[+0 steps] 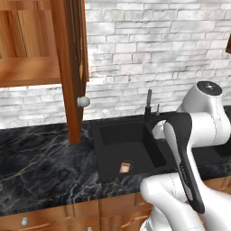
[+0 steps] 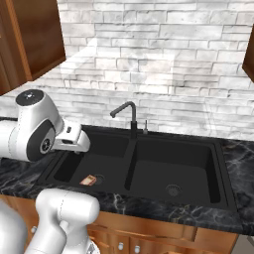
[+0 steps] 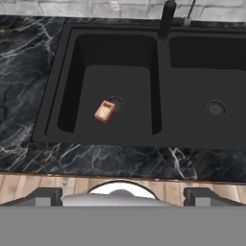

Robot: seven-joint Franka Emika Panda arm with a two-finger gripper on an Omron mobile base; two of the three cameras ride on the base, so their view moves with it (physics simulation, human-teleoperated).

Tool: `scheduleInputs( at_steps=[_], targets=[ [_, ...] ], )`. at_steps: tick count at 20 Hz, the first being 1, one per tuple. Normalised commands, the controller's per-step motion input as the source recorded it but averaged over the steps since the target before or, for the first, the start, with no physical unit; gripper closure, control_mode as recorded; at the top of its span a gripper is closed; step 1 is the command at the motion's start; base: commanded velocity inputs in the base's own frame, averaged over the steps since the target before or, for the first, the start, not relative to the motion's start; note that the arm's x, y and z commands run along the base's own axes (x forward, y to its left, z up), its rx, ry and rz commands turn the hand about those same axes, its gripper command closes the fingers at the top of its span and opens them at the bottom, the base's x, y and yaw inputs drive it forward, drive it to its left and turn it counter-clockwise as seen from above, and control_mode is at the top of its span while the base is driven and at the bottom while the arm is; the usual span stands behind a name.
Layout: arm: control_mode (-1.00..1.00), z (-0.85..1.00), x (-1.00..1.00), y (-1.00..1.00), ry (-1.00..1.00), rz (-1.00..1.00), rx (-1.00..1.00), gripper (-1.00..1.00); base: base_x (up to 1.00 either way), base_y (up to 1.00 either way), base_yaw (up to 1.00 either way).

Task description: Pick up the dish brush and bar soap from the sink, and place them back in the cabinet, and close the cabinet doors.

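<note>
Because the cabinet door (image 1: 72, 67) hangs open over the surface (image 1: 40, 167), the left base view shows the wooden shelf (image 1: 27, 70) ready to receive things, while the bar soap (image 1: 125, 167) lies on the floor of the sink (image 1: 108, 131). From the right base view, the soap sits just beside the left basin's drain (image 2: 99, 177), away from the faucet (image 2: 126, 114). In the hand view, the fingers (image 3: 48, 196) stand wide apart, empty, well above the soap; the dish brush cannot be made out against the black basin.

cabinet (image 1: 27, 67) cropped, faucet (image 3: 166, 17) perhaps cropped
</note>
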Motion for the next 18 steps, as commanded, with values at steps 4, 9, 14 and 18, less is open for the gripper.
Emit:
scheduleInputs(
  at_steps=[4, 9, 14, 18],
  targets=[
    [-1.0, -0.22, 0.17, 0.18, 0.0, 0.0, 0.0, -1.0, 0.0, 0.0, 0.0],
    [-1.0, -0.18, 0.18, 0.21, 0.0, 0.0, 0.0, -1.0, 0.0, 0.0, 0.0],
    [-1.0, -0.09, 0.28, 0.18, 0.02, -0.02, 0.0, -1.0, 0.0, 0.0, 0.0],
    [-1.0, -0.01, 0.31, 0.06, 0.03, -0.05, 0.01, -1.0, 0.0, 0.0, 0.0]
  ],
)
